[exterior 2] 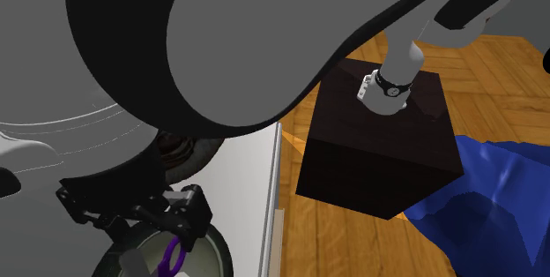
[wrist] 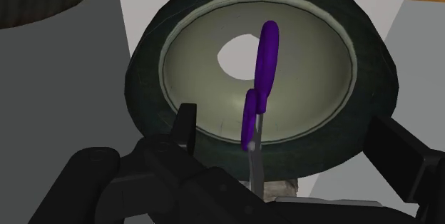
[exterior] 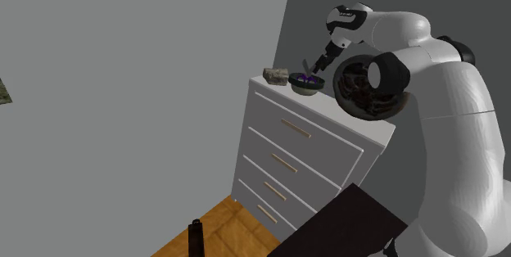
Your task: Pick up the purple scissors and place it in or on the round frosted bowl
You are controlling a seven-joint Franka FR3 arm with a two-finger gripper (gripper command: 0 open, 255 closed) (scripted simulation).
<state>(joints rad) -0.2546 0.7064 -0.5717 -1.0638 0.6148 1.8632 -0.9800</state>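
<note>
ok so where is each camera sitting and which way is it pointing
shoulder view: beside and behind the dark box stand, facing a white chest of drawers; shows the white arm and black two-finger gripper above the round dark-walled, pale-lined bowl.
second exterior view: close under the arm, looking down past it to the stand and wooden floor; shows arm and gripper.
wrist view: on the hand, looking down into the bowl at the purple-handled scissors; shows both open fingers.
shared: all three show gripper, bowl, scissors.
</note>
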